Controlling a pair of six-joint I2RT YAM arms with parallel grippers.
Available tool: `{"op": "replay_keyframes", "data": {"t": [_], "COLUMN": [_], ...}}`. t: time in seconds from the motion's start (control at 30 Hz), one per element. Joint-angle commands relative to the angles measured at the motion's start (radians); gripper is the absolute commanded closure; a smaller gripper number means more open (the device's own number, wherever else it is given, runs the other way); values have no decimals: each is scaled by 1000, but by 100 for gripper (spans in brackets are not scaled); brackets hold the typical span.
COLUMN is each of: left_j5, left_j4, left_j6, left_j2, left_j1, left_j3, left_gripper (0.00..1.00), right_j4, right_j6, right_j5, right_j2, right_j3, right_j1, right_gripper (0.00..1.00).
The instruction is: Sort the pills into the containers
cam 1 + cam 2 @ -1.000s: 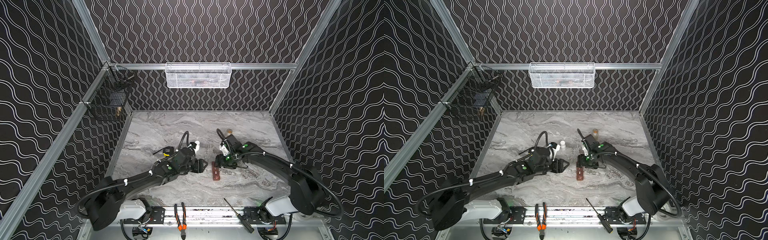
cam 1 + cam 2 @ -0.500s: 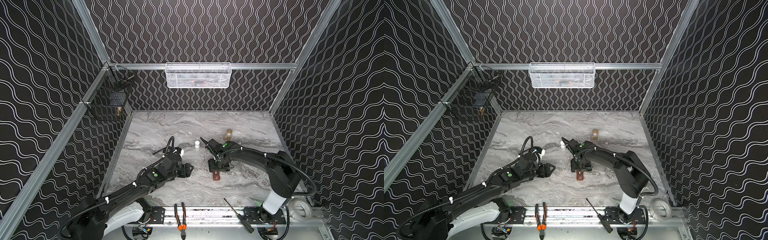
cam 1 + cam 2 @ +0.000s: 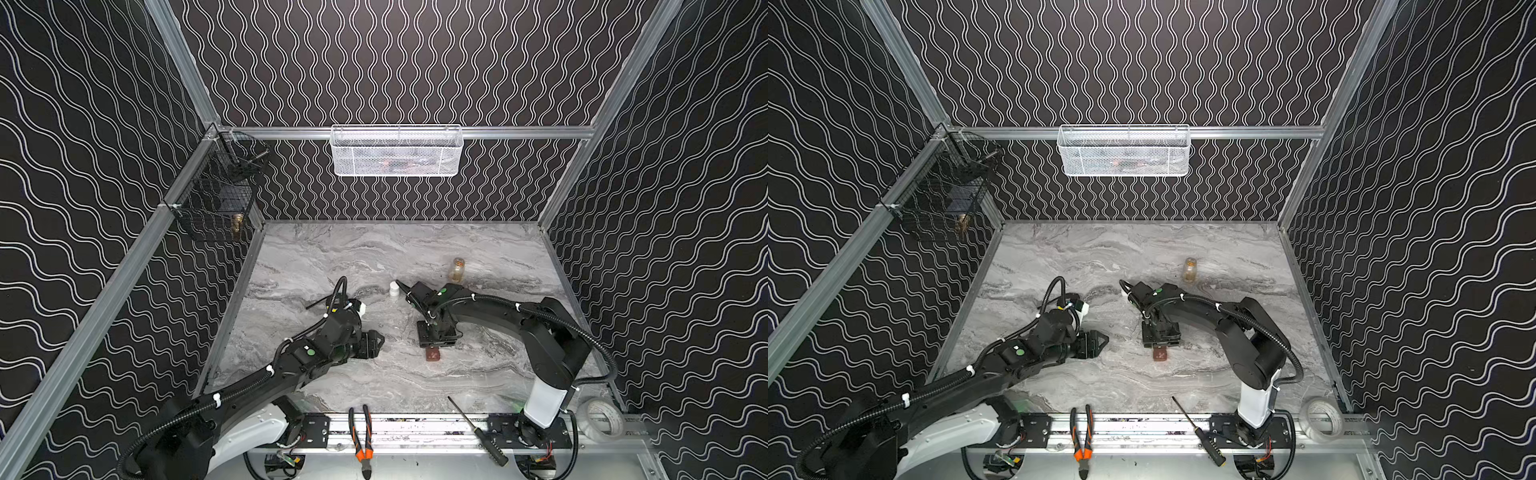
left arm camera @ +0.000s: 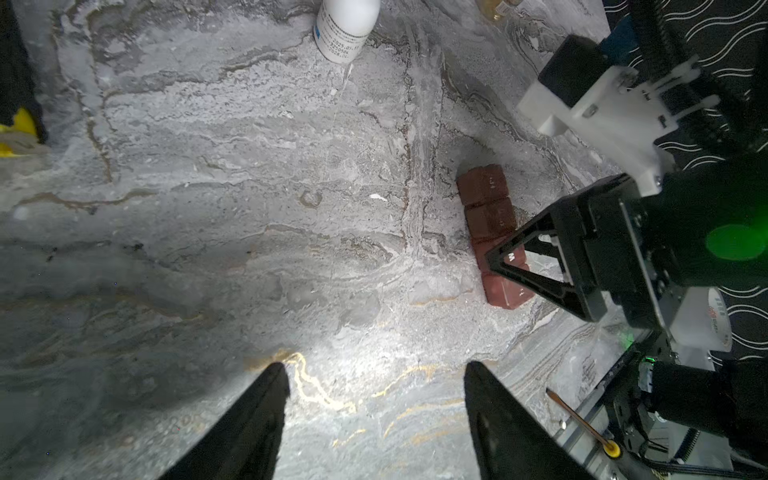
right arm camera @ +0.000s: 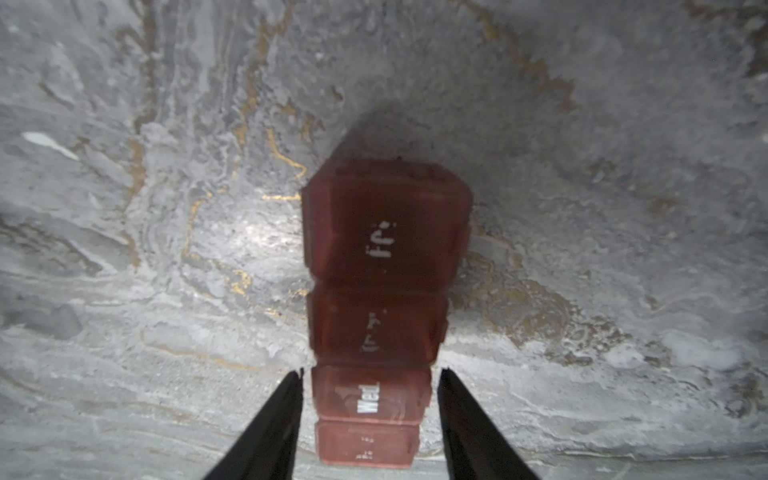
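Lying flat on the counter [image 3: 353, 257] near its front middle, lids up and shut: the containers [image 5: 376, 316] [image 3: 432, 354]. Straddling the "Wed" compartment [image 5: 370, 395] with the right jaws parted, slivers of counter showing either side, gripping nothing yet. Risking a twist: closing off-centre, on the third of four compartments, likely swinging the longer part round on lifting; meeting one wall first, likely shoving the strip askew. Running the long axis front to back, "Fri" end [image 5: 384, 241] pointing toward the back wall [image 3: 395, 195], opposite end peeking out toward the front rail [image 3: 415, 428]. Holding the left jaws wide and empty over bare counter, near but apart.
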Motion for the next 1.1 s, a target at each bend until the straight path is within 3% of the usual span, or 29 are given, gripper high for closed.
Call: {"op": "replay_keyframes", "data": {"t": [0.0,0.33,0.53,0.87,1.07], "left_j5": [10,21,25,26,103], "left_j4": [25,26,26,12,114], "left_j6": [0,-3,-4,2,-26], "left_j2": [-6,-9,-7,-12,28], "left_j1": [5,10,11,12,23], "left_j3": [-5,-9,-8,-3,-6], "left_gripper": [29,30,30,30,29], "right_j4": [-14,-6,0,3,-17], "right_j6": [15,16,13,9,-9], "right_j5": [9,-3,-7,-9,-9], "right_j2": [1,0,-2,-20,-75], "right_j3": [4,-11,-13,-18,-19], "right_j1": [3,3,3,4,3], "right_gripper": [48,54,50,60,60]}}
